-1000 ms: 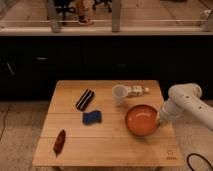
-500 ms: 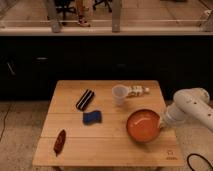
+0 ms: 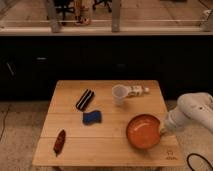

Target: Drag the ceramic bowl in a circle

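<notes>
One round ceramic bowl [image 3: 142, 132], mouth up, pincer [image 3: 161, 129] at its rim

Table [image 3: 65, 107]: ceramic bowl [image 3: 142, 131], cup [image 3: 119, 93], sponge [image 3: 92, 118]; pincer [image 3: 162, 129] at bowl rim.

The ceramic bowl [image 3: 142, 132], jaws at its rim, is glossy orange; the sponge [image 3: 92, 118] is blue.
</notes>
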Controlling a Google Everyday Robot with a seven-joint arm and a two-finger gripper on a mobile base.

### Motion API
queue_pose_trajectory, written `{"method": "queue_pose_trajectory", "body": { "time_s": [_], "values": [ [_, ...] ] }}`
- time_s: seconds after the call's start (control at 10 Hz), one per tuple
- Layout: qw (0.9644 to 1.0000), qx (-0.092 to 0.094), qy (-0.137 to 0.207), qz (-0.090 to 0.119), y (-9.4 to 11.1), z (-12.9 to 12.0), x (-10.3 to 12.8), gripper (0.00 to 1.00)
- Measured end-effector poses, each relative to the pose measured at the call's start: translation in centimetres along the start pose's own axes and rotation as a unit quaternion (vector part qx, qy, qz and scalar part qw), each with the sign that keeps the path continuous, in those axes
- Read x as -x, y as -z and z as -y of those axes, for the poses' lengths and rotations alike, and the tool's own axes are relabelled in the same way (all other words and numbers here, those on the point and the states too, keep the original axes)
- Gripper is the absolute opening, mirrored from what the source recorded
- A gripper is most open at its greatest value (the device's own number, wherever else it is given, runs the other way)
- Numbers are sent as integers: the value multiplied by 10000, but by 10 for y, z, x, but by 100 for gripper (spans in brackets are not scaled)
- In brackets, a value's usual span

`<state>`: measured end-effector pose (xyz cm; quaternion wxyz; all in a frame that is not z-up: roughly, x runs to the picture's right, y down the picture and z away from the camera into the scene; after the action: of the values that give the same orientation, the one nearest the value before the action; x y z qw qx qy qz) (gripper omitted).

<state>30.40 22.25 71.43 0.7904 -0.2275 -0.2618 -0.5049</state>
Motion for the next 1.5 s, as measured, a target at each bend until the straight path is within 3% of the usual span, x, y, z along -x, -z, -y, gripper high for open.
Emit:
{"method": "queue_pose_trajectory", "body": {
  "time_s": [0.5,1.0,1.5],
  "values": [
    [9989,-187,352,227,1,13,25,0],
    [9950,-359,797,493,-4,42,51,0],
    [9929,-412,918,633,-16,67,56,0]
  ]
}}
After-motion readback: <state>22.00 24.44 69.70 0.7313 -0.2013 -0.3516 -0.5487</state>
